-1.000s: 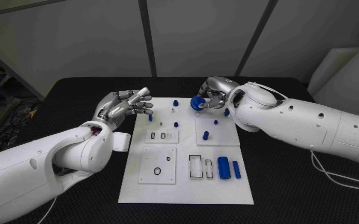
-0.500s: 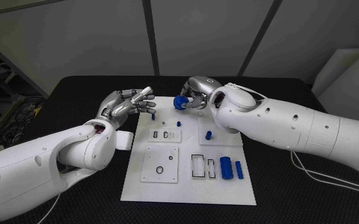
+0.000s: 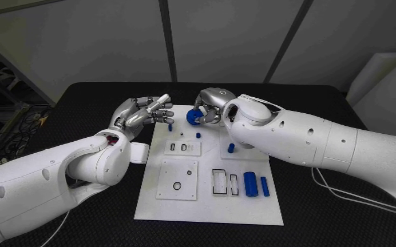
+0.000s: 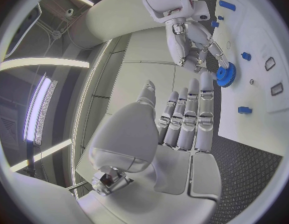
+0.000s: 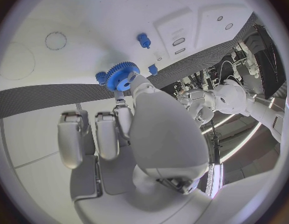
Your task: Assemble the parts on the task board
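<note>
My right hand [image 3: 210,104] pinches a blue gear [image 3: 194,116] over the far end of the white task board [image 3: 206,207]; the gear [image 5: 122,76] sits at its fingertips just above the board, and it shows as a gear [image 4: 226,76] under the right hand [image 4: 191,35] from the left wrist. My left hand [image 3: 147,112] hovers at the board's far left corner, fingers together and extended, holding nothing; its fingers [image 4: 188,117] point toward the gear. Small blue pegs [image 3: 170,127] [image 3: 198,135] stand near the gear. Two blue cylinders [image 3: 250,184] lie at the board's near right.
The board lies on a black table [image 3: 330,201]. It carries raised white plates with slots [image 3: 181,147] and a black ring [image 3: 177,186]. A blue peg [image 3: 230,148] stands mid-board. The white block [image 3: 138,153] at the board's left edge is part of my left arm.
My right hand has carried the blue gear leftward along the board's far end, toward my left hand. The left hand has stayed about where it was.
</note>
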You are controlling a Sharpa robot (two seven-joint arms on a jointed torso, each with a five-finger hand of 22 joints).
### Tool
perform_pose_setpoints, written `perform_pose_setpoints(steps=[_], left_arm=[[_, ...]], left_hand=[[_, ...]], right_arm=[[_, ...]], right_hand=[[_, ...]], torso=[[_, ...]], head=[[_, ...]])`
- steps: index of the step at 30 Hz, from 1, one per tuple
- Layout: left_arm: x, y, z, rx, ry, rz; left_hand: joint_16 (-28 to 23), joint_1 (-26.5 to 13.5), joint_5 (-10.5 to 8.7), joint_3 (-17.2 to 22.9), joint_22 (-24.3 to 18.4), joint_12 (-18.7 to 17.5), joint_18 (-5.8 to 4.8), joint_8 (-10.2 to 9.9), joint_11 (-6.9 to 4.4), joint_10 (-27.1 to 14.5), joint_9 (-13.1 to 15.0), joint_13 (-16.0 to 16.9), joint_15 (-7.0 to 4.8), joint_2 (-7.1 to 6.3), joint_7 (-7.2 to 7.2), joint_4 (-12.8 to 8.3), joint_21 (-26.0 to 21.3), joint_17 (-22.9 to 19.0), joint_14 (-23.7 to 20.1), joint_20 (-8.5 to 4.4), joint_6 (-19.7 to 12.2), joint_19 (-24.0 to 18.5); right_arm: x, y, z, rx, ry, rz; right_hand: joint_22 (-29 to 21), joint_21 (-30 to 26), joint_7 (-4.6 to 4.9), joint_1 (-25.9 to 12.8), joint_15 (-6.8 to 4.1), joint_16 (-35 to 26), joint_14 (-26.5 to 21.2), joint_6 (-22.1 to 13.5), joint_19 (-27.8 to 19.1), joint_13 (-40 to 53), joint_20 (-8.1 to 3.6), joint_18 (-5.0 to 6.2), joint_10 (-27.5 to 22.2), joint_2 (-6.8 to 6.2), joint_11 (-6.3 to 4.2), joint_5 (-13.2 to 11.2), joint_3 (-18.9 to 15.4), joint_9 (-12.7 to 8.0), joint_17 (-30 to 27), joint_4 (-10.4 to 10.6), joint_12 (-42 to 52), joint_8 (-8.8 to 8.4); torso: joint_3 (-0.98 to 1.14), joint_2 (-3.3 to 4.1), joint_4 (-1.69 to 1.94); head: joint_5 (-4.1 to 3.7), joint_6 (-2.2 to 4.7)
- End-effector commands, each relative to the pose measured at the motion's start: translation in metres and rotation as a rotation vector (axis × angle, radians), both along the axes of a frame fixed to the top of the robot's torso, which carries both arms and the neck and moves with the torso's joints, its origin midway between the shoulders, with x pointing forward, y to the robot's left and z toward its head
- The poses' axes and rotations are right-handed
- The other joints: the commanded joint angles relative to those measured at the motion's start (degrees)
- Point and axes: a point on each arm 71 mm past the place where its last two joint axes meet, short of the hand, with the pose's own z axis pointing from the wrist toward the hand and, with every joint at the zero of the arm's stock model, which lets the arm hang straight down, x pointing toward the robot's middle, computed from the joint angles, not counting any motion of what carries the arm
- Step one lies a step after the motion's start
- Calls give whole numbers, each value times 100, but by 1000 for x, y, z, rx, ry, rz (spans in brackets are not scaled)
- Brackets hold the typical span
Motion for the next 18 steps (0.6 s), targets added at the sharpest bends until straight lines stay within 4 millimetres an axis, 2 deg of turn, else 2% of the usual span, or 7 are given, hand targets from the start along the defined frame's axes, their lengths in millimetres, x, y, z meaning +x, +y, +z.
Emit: perform_pose_setpoints(steps=[1, 12, 18], left_arm=[[0, -2, 2, -4, -9, -10], [0, -2, 1, -5, -8, -12], [0, -2, 1, -4, -8, -11]], left_hand=[[-22, 58, -10, 11, -6, -37, -60, -34, 15, 34, -6, -7, -5, -10, 16, -37, -27, 9, -4, 14, 25, -32], [-26, 61, -10, 12, -7, -39, -60, -36, 16, 33, -6, -7, -4, -9, 17, -41, -29, 12, -4, 15, 24, -33], [-27, 61, -10, 12, -8, -40, -60, -36, 16, 33, -6, -7, -3, -9, 17, -42, -30, 12, -4, 15, 24, -33]], right_arm=[[2, 1, -2, -38, 4, 8], [4, 5, -5, -47, 9, 11], [5, 9, -7, -56, 17, 21]], right_hand=[[1322, 25, -103, -52, -22, 16, 454, 222, 445, -17, -28, -84, -13, -12, 29, -19, 43, 78, 785, 5, -42, 1], [1305, 18, -85, -103, -9, 6, 450, 194, 431, -73, -19, -80, -61, -45, 45, -29, 53, 67, 772, 9, -113, -46], [1281, 7, 17, -290, 65, 2, 446, -52, 410, -232, 41, -74, -189, -166, 134, -257, 13, 8, 769, 55, -310, -273]], torso=[[2, -3, -2], [6, -4, -6], [5, -2, -6]], head=[[-4, 0], [17, -11], [20, -28]])
